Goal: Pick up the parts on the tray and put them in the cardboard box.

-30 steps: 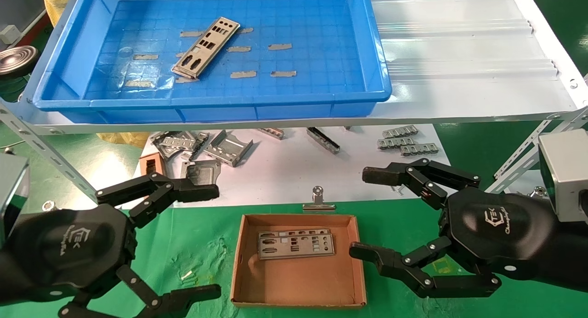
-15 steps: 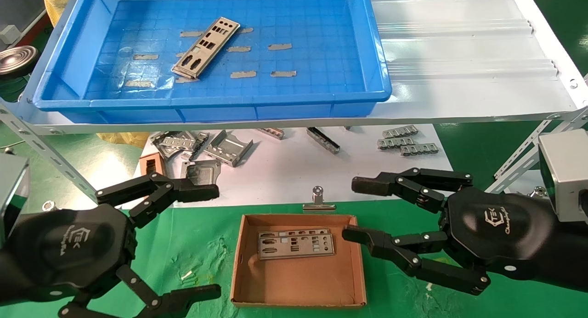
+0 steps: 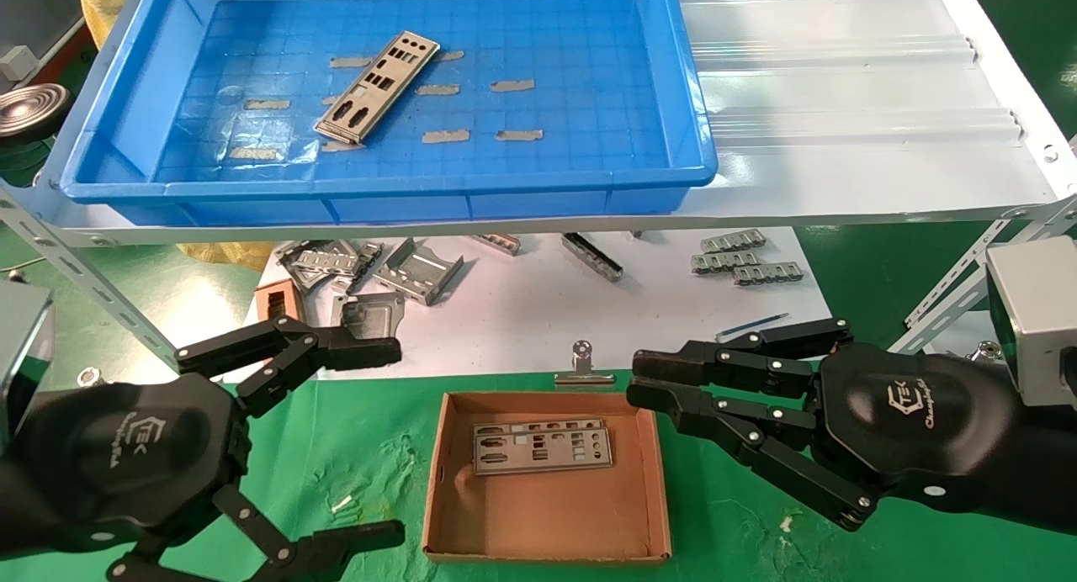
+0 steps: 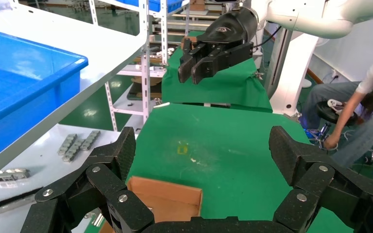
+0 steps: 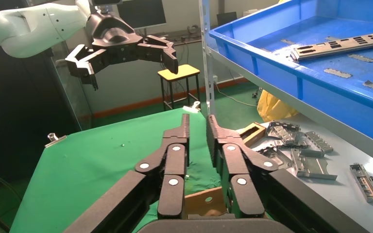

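Green mat (image 3: pixel 362 447) (stool (image 5: pixel 176 74) wrist-view only)

Head view: looks steeply down on the tray (image 3: pixel 698 136) and cardboard box (image 3: pixel 433 481). Wrist views: low, close behind each gripper's own fingers, facing one another across the green mat (image 4: pixel 223 145); both include the box.

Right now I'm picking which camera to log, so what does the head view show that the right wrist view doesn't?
Only the head view shows the plate lying in the cardboard box, the binder clip beyond it, and the whole tray. Only the right wrist view shows the yellow stool behind the open left gripper. Both show the plate left in the tray, the brackets and the right gripper, nearly shut and holding nothing.
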`<state>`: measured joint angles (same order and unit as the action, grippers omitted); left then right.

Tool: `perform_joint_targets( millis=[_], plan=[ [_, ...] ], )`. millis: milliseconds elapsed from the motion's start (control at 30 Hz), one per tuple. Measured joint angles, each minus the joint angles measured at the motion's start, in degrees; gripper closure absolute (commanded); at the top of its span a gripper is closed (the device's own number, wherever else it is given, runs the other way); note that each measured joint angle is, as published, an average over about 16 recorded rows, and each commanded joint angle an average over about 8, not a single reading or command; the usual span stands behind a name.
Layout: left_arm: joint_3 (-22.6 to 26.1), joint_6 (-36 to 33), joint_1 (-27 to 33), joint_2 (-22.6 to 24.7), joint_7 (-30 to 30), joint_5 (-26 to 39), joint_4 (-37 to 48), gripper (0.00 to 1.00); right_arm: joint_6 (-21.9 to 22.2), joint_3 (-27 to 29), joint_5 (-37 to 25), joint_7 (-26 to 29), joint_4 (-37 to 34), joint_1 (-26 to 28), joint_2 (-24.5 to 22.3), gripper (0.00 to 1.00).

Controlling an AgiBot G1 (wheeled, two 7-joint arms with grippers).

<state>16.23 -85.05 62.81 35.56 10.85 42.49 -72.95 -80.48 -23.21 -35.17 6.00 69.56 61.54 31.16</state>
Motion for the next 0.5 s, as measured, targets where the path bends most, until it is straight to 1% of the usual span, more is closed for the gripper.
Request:
perform_joint_targets(
  millis=[133, 233, 367, 500],
  plan=[
    [0.8, 1.1, 3.6, 1.5, 0.7, 2.1, 2.0, 0.0, 0.0, 0.0, 0.0, 0.0, 0.0, 0.0, 0.0, 1.0],
    [2.1, 2.1, 8.2, 3.5, 1.1, 5.2, 5.1, 0.0, 0.0, 0.0, 0.0, 0.0, 0.0, 0.0, 0.0, 1.0],
    [4.5, 4.1, 16.5, 7.5, 1.1, 10.9, 11.9, 0.0, 0.0, 0.0, 0.0, 0.0, 0.0, 0.0, 0.0, 1.0],
    [7.4, 6.5, 26.2, 12.6, 0.4, 17.6, 21.6, 0.0, 0.0, 0.0, 0.0, 0.0, 0.0, 0.0, 0.0, 1.0]
  ],
)
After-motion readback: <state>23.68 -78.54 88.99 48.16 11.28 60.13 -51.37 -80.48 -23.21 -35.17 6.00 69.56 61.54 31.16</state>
